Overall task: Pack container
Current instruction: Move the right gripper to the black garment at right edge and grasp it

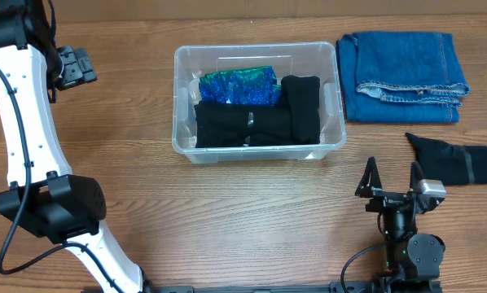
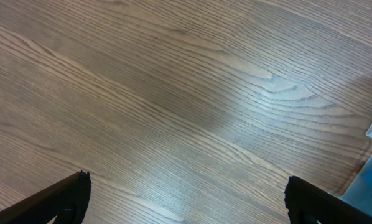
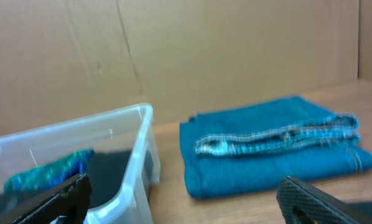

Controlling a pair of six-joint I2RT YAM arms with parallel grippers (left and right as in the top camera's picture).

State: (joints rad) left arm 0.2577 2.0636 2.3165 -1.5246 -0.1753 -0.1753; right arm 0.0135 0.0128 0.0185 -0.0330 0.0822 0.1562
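Wood-grain table | cardboard wall behind | container part-filled | left claw, right claw both spread, empty

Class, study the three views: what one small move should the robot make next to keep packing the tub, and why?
Probably swing the right gripper toward the black garment lying just beside it. Its jaws stand open and empty, that garment is the nearest item outside the container, and the folded jeans lie farther off.
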